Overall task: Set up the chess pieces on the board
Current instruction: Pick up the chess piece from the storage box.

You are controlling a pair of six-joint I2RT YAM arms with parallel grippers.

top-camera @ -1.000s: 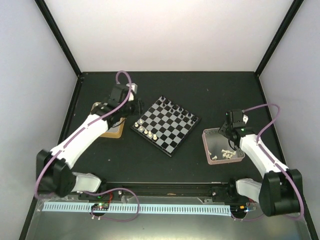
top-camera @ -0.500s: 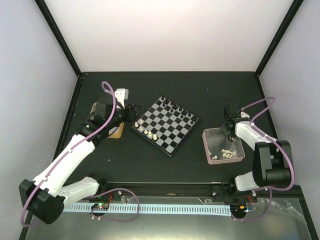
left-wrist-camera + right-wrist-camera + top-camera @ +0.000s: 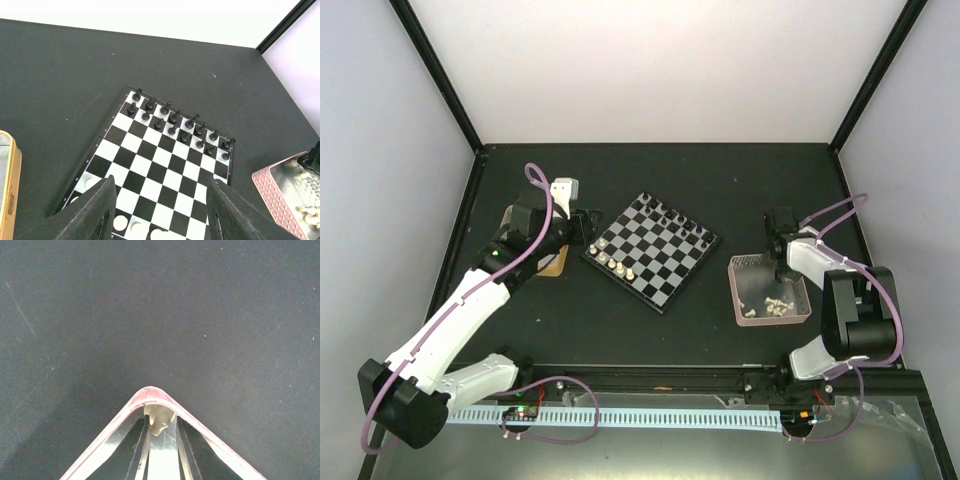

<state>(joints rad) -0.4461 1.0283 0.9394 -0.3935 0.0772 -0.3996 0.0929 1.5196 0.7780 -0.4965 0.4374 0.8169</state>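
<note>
I find no readable text, label, brand, number or sign in any view; nothing legible.

A pink tray (image 3: 738, 305) is seen at the right of the dark table (image 3: 720, 190); a yellow-rimmed tin (image 3: 553, 267) is set at its left, partly covered.

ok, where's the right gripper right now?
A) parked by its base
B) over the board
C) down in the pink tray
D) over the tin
C: the right gripper is down in the pink tray, near a corner, with a white piece between its jaws in the wrist view.
</note>
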